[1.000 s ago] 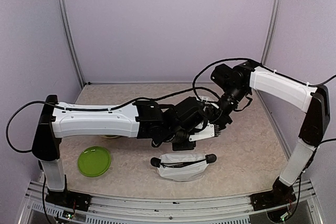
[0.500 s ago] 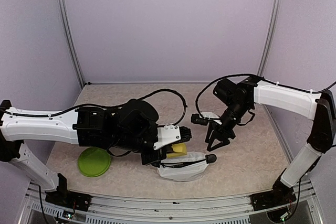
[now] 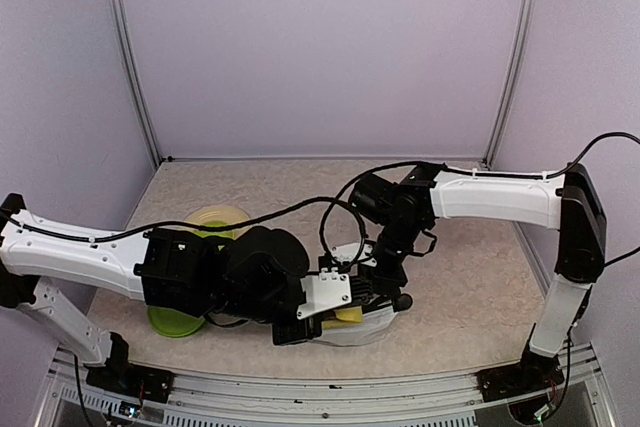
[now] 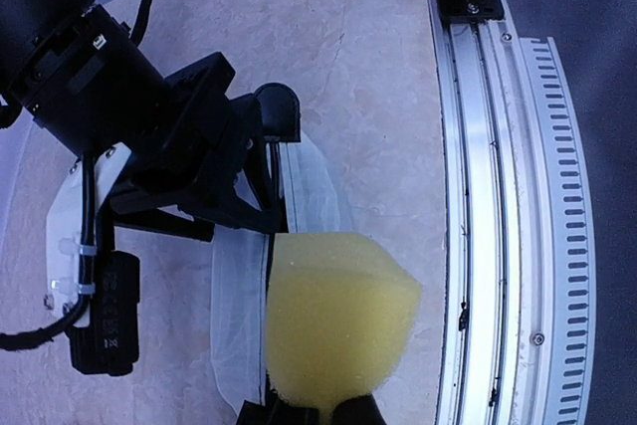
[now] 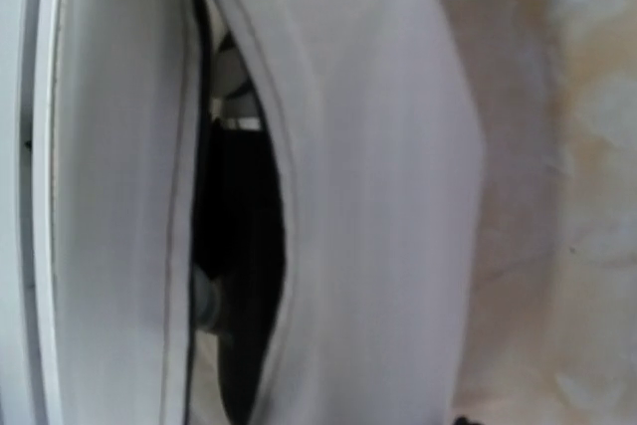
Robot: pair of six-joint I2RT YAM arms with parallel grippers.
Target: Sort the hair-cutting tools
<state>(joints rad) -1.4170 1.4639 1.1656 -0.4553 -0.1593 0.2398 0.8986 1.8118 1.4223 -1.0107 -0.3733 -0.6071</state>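
No scissors, clipper, comb guard or pin shows in the open. The white zip pouch (image 3: pixel 372 325) lies near the front edge, and its slit gapes in the right wrist view (image 5: pixel 234 246) over something dark with a silver part that I cannot identify. My left gripper (image 3: pixel 338 317) is shut on a yellow sponge (image 4: pixel 338 330) and holds it over the pouch's (image 4: pixel 314 186) zip. My right gripper (image 3: pixel 385 289) hangs just above the pouch's far side, jaws spread; it also shows in the left wrist view (image 4: pixel 234 211). Its fingers are out of its own wrist view.
A green plate (image 3: pixel 165 325) lies at the front left, half under my left arm. A pale yellow-green bowl (image 3: pixel 215 217) stands behind it. The metal rail (image 4: pixel 498 196) runs along the table's front edge, close to the pouch.
My left arm has swung forward, bringing the yellow sponge to the pouch. My right arm has come forward and left from mid-table down onto the pouch. The bowl is now uncovered.
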